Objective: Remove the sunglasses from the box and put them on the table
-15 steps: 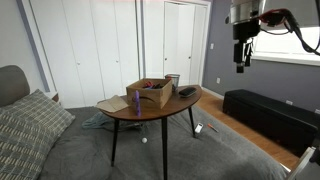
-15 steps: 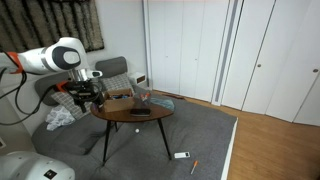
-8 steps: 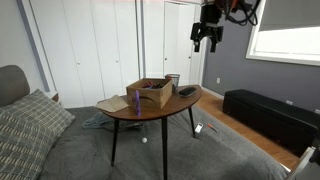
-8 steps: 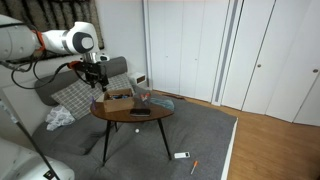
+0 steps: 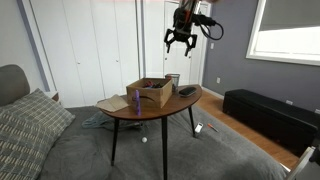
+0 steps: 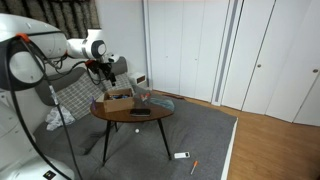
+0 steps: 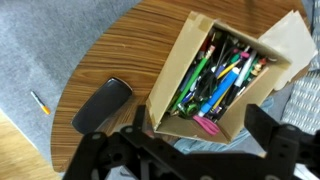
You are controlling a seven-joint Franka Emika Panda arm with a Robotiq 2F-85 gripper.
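Observation:
The tan cardboard box stands with its flaps up on the round wooden table, also in an exterior view with the table. In the wrist view the box is full of pens and markers, with a pink item at its near edge. I cannot make out sunglasses in it. A dark oval object lies on the table beside the box. My gripper is open and empty, high above the table; its fingers frame the box.
A long low black bench stands by the window wall. A grey couch with a pillow is beside the table. An orange pen and a small white item lie on the grey carpet.
The arm has swung in from the window side toward the table. The gripper now hangs above the box; it stays open and empty.

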